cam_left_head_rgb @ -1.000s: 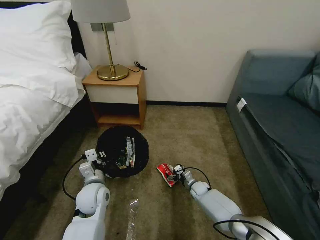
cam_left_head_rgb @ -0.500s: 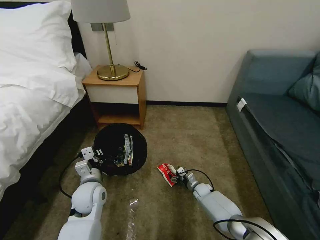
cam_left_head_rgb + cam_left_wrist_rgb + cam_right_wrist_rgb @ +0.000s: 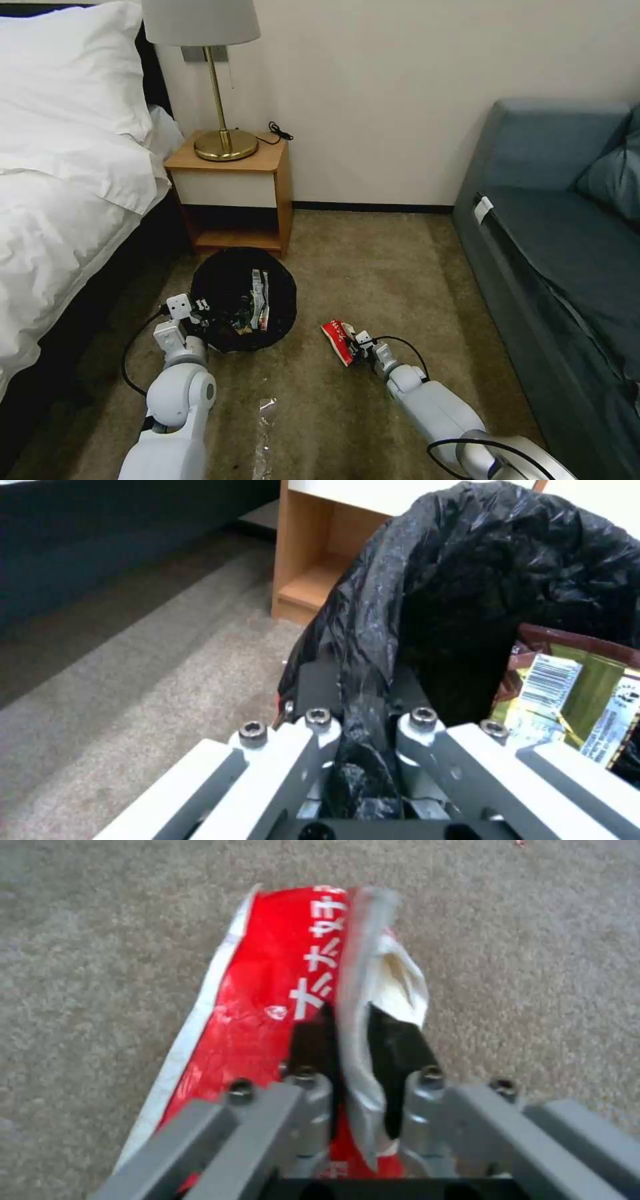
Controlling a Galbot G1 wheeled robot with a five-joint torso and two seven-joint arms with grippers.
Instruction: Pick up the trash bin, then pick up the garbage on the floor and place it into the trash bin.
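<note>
Clamped in the right gripper [image 3: 350, 1040] near the carpet, the red snack packet [image 3: 339, 340] is held right of the trash bin [image 3: 244, 299] — its bag-covered rim is pinched by the left gripper [image 3: 363, 715].

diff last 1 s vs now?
Right gripper has closed from wide open on the red snack packet, jaws shut on its edge. Trash bin, gripped at the bag rim by the left gripper, wobbled slightly up and left. Tape strip, nightstand unchanged.
</note>
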